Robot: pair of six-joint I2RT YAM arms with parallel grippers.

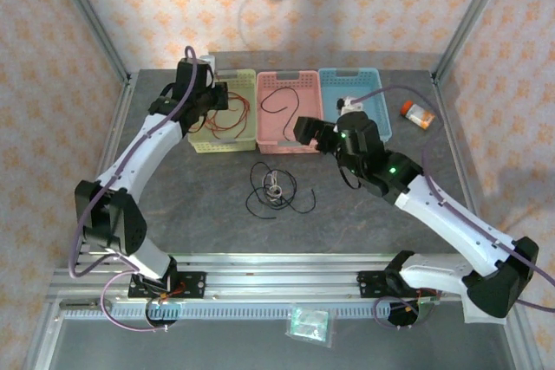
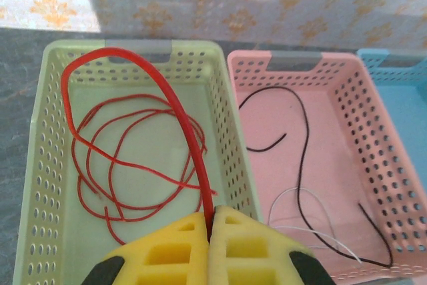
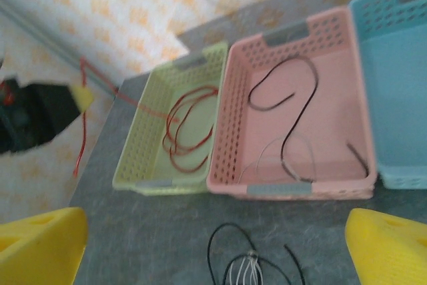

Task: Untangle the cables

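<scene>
Now the left gripper (image 2: 210,223) is clamped on a red cable (image 2: 175,108), which arches up from its fingertips and loops down into the green basket (image 2: 41,138) below. The right gripper (image 3: 213,248) hangs wide open over the table (image 3: 133,231), with a black and white tangle (image 3: 248,266) lying well below, off to one side. Another black cable (image 2: 306,139) lies in the pink basket (image 2: 235,85).

- Grey table (image 1: 199,205): green basket (image 1: 227,147), pink basket (image 1: 290,149) and blue basket (image 1: 347,73) side by side along its far edge.
- Orange bottle (image 1: 418,114) near the far right corner.
- Tangled cables (image 1: 274,186) mid-table.
</scene>
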